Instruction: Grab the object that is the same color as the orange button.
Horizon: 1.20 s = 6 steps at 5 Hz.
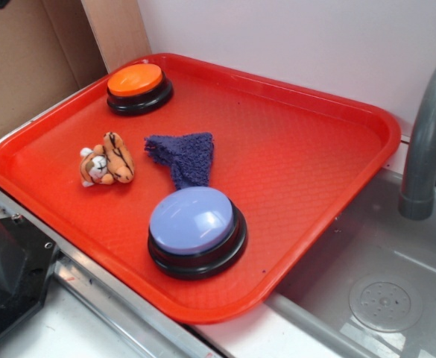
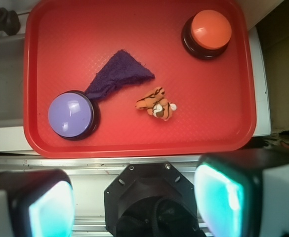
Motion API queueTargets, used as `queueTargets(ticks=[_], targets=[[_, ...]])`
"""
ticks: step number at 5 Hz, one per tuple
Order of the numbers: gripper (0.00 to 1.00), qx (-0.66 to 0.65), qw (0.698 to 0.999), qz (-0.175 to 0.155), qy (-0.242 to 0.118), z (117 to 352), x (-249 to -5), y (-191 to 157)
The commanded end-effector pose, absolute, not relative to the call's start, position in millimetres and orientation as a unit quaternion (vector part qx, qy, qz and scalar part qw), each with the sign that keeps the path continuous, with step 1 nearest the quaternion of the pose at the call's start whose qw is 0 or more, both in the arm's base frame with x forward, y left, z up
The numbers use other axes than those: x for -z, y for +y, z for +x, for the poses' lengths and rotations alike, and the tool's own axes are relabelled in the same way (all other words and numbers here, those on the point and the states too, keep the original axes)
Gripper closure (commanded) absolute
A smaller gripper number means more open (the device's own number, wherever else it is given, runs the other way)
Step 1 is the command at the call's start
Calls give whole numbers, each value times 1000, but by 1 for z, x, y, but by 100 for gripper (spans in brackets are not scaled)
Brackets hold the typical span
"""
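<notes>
The gripper (image 2: pixel 134 197) hangs high, fingers spread wide and empty; the plush tiger (image 1: pixel 107 159) lies mid-tray just beside the knitted cloth (image 1: pixel 182 156) (a likely snag) — a sloppy descent could pinch cloth instead

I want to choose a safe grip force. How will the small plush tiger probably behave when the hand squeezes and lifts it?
The plush tiger looks soft and stuffed, so it will probably squash rather than slip. It is small beside the orange button, so likely very light. Lying on its side on the red tray, it seems unlikely to roll.
</notes>
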<state>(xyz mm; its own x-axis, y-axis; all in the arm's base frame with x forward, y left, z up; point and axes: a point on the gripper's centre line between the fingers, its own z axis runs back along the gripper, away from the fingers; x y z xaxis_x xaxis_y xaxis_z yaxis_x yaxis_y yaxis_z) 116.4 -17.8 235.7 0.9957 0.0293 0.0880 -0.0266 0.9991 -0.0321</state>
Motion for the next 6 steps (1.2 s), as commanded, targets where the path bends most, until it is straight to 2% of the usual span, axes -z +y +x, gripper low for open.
queueTargets(ticks=[1,2,3,4,5,6], targets=[[0,-14,999,-15,-44,116,-236,-18],[0,49,997,-11,-66,125,-210,-9],[0,91,993,26,-76,132,-184,2],[0,132,987,48,-84,145,-138,18],[0,140,982,71,-109,158,-100,31],[0,137,981,67,-120,168,-64,37]])
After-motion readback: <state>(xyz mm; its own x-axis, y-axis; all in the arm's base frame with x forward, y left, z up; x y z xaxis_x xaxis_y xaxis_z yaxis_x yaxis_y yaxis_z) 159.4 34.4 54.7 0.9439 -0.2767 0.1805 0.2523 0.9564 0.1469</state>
